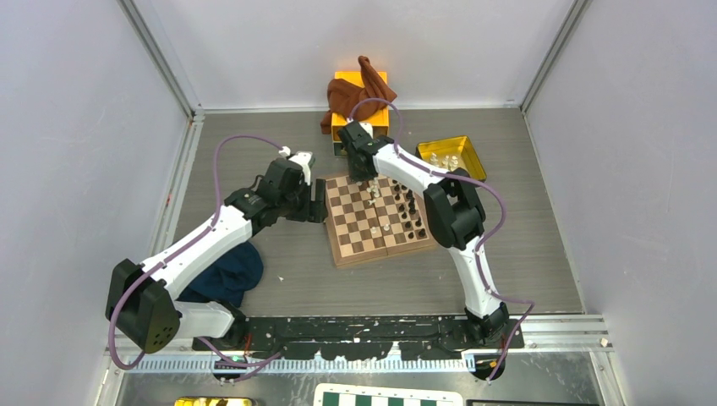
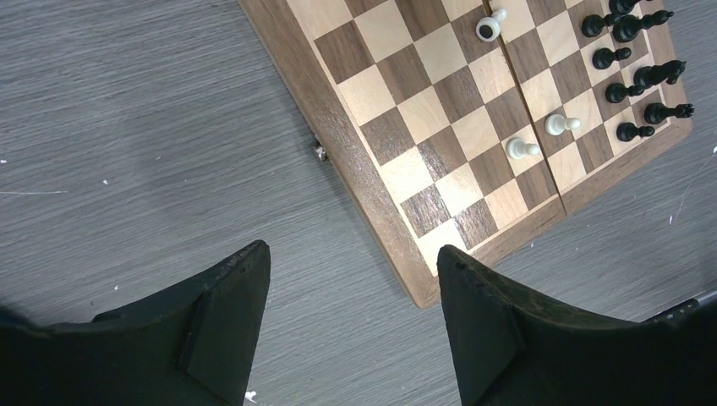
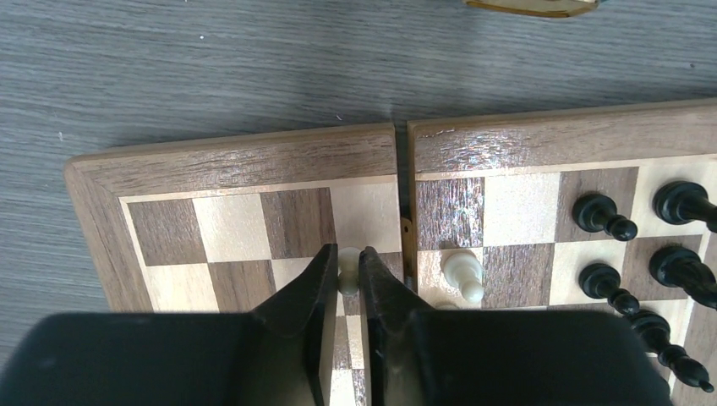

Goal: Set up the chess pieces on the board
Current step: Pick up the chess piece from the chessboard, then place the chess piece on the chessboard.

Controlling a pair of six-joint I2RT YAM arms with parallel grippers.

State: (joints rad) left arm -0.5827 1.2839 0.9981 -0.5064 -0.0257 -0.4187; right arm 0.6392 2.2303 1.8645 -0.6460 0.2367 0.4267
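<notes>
Your right gripper [image 3: 347, 259] is pinching a cream piece [image 3: 347, 275] between its nearly closed fingers. It is doing so at a square beside the centre hinge of the board [image 3: 245, 161], close to the far border. A second cream piece [image 3: 463, 272] is standing just across the hinge, and dark pieces [image 3: 602, 213] are lining the rows further right. Your left gripper [image 2: 353, 271] is hanging with its jaws wide apart and nothing between them, above the grey table [image 2: 127, 127] just off a board corner. The board is lying mid-table between your two arms. A yellow tray [image 1: 452, 152] holding pale pieces is sitting just beyond its far right corner.
</notes>
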